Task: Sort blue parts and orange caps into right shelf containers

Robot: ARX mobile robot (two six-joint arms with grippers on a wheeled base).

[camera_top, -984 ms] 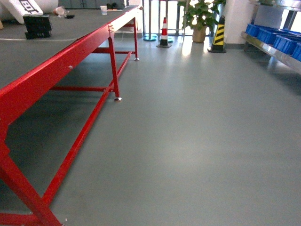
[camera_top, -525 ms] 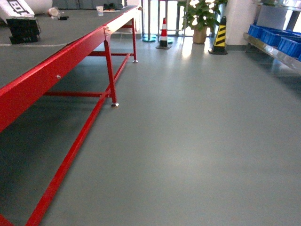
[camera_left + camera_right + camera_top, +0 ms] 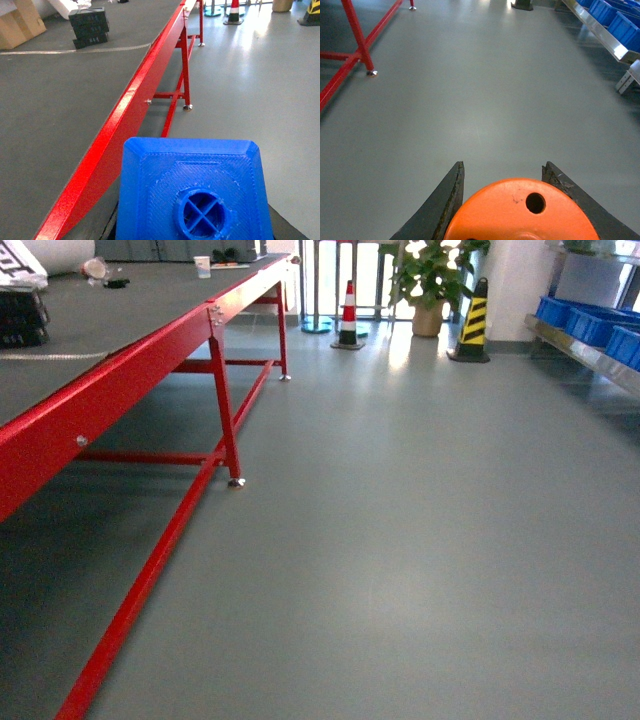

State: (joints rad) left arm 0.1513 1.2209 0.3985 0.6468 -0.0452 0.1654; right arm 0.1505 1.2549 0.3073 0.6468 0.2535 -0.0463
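Note:
A blue part (image 3: pixel 192 185) with a round hole in its top fills the bottom of the left wrist view. My left gripper (image 3: pixel 192 235) is shut on it, its fingers almost wholly hidden behind the block. In the right wrist view my right gripper (image 3: pixel 502 170) is shut on an orange cap (image 3: pixel 520 212), whose flat top shows a small hole between the two dark fingers (image 3: pixel 451 192). The right shelf containers (image 3: pixel 592 322) are blue crates on a metal shelf at the far right, also in the right wrist view as blue crates (image 3: pixel 620 22). Neither gripper shows in the head view.
A long red-framed table (image 3: pixel 120 390) with a grey top runs along the left, carrying stacked black boxes (image 3: pixel 90 27). At the far end stand a red-white cone (image 3: pixel 348 312), a yellow-black cone (image 3: pixel 472 325) and a potted plant (image 3: pixel 430 280). Grey floor lies between table and shelf.
The head view has shifted: the table and its leg have slid left and nearer, and the blue crates have moved toward the right edge.

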